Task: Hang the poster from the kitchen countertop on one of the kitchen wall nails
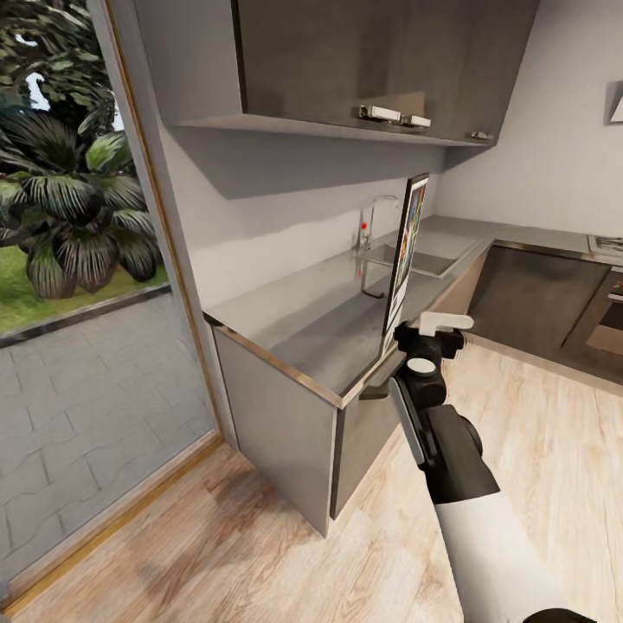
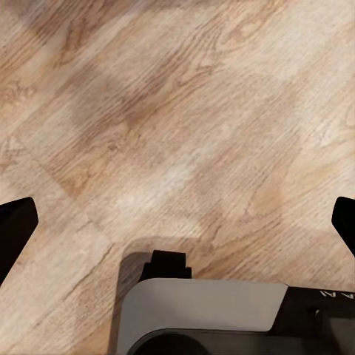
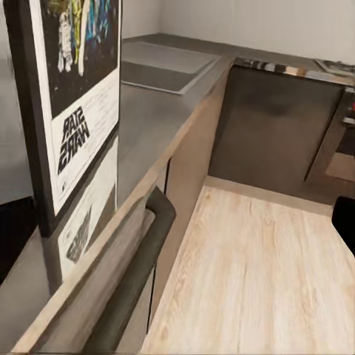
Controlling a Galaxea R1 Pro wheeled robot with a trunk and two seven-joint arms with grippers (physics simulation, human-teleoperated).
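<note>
Greys, black frame, pale wood

The poster has a black frame, white border and dark blue artwork; grey countertop beside the gripper; light wood-grain floor beneath.

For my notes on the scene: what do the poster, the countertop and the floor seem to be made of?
The poster: printed paper-like sheet in a thin black frame, matte.
The countertop: smooth grey surface, perhaps stone or laminate; it mirrors the poster faintly, and its edge looks metallic.
The floor: light wood planks, by the visible grain and seams.
</note>
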